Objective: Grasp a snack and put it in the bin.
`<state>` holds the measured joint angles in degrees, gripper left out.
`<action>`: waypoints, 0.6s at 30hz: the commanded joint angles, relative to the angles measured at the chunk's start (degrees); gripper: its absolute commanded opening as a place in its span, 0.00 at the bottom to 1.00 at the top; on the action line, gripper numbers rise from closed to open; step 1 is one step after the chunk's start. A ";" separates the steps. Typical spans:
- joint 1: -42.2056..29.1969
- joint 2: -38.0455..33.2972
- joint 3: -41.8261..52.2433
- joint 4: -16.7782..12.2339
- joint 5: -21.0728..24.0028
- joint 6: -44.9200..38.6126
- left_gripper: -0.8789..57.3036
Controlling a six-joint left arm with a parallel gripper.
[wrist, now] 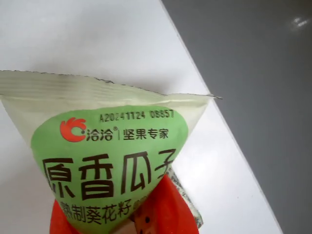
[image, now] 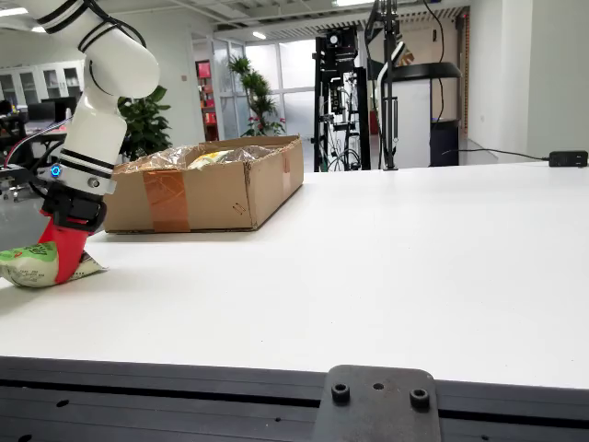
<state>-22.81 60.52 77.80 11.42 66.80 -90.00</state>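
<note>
White table [image: 386, 276] fills an office lab, a cardboard bin [image: 207, 189] toward its far left. Just in front of the bin, near the table's left edge, the red pincer [image: 63, 253] is clamped on a green snack packet [image: 32, 264]. Light, puffy and slick, the packet probably holds best across its middle, not its crimped seam.

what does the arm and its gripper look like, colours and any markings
The arm is glossy white with rounded segments and black rings at the joints. Near the wrist sits a small glowing blue ring light above a black collar. The gripper has bright red fingers; one shows small dark holes in the close view.
</note>
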 commanded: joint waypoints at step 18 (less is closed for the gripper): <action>-6.50 -8.58 -3.33 1.54 5.25 0.00 0.15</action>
<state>-28.35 53.37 74.41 12.17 71.85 -90.00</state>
